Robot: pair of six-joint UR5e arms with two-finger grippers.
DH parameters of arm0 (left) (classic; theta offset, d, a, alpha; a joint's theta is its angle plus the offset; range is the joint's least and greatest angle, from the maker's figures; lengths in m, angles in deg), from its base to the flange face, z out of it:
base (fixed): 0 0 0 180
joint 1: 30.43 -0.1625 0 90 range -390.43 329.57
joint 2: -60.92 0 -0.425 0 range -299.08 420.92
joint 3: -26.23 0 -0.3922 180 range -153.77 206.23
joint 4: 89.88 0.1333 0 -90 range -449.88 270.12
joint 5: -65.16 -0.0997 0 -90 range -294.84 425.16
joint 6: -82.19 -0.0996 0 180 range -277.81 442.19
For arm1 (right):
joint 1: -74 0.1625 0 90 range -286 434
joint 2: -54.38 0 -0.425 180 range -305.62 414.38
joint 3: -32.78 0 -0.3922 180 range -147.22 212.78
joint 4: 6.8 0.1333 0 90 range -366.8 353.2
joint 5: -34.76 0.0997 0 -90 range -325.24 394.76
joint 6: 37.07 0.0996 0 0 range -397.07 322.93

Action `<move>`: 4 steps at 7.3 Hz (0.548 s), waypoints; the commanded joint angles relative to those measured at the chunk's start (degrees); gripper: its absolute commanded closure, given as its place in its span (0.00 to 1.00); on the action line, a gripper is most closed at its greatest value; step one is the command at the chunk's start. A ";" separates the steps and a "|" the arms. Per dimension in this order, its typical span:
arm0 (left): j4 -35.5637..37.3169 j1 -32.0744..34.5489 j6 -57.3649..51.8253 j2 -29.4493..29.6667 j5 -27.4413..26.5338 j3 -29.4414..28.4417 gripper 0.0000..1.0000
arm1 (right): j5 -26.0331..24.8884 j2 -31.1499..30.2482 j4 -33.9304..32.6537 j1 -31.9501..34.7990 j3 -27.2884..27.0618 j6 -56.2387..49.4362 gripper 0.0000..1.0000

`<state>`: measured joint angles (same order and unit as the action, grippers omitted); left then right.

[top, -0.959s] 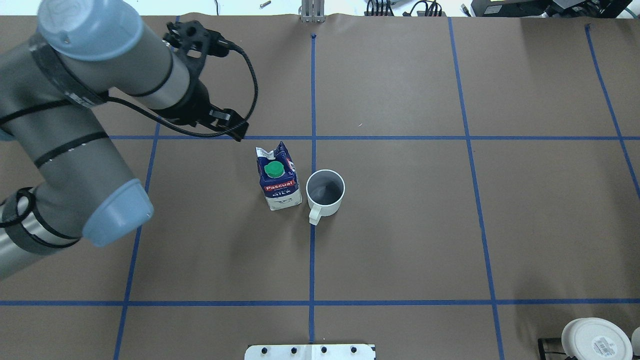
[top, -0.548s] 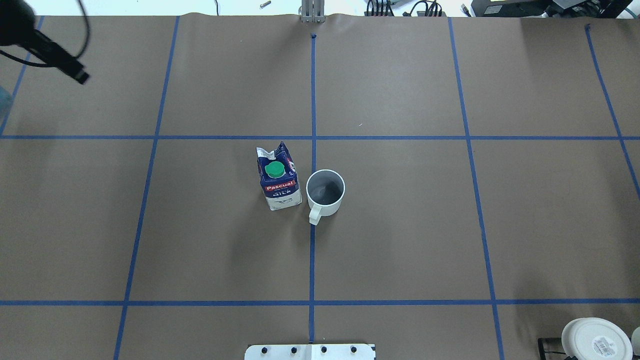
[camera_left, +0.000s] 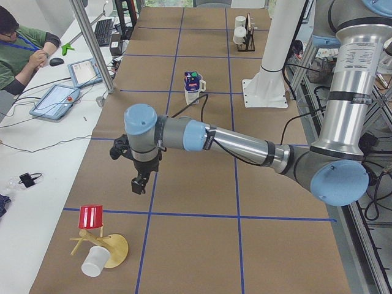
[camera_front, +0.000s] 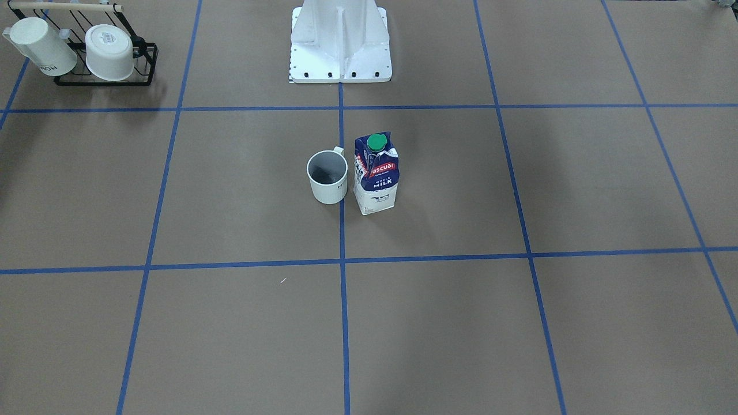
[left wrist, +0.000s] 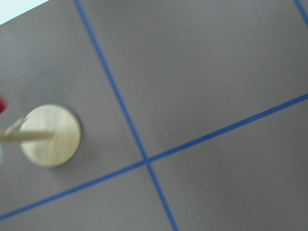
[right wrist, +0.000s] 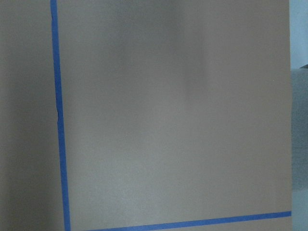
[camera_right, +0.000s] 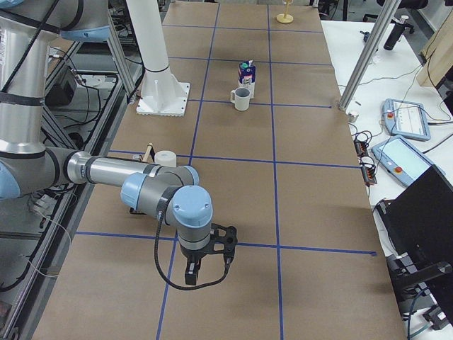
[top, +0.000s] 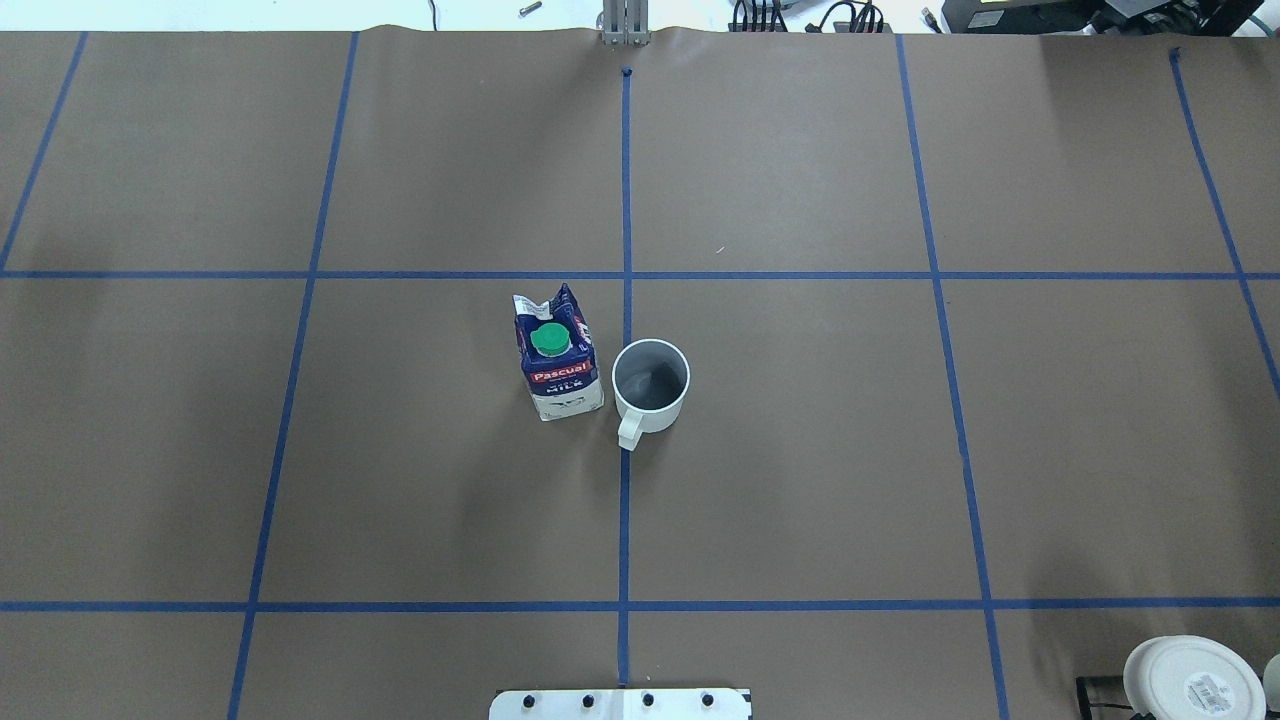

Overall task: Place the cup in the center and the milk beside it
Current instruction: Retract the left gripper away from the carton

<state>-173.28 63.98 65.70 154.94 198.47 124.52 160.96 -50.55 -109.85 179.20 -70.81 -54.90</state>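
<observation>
overhead exterior shows the small white mug with a grey inside [top: 651, 385] standing upright at the middle of the brown paper-covered table [top: 800, 450]. its rim lies just right of the centre blue tape line [top: 626, 180] and its loop handle points toward the robot's base. the tall white and dark-blue milk carton with a red "pascual" band and round green cap [top: 560, 362] stands upright just beside the mug, on its left, with a thin gap between them. both arms are well apart from the pair. in exterior left the left gripper [camera_left: 139, 184] hangs above the table's left end, near a wooden stand with a red cup [camera_left: 115, 248]. in exterior right the right gripper [camera_right: 191, 273] hangs above the right end. how far either pincer is open, or whether it grips anything, i cannot tell.
</observation>
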 commanded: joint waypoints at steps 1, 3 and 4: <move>-8.06 1.47 0.23 -8.03 0.20 -0.36 0.02 | -2.08 0.08 0.13 -0.09 -0.30 -0.18 0.00; -10.90 1.30 0.49 -9.10 0.29 -3.97 0.02 | -3.77 0.25 0.13 -0.09 -1.53 -0.10 0.00; -10.82 1.30 0.49 -9.20 0.46 -3.98 0.02 | -3.60 0.25 0.13 -0.27 -1.62 -0.10 0.00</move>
<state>-183.52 65.31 66.12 146.28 198.80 121.06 157.50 -50.35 -109.73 179.05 -72.11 -55.03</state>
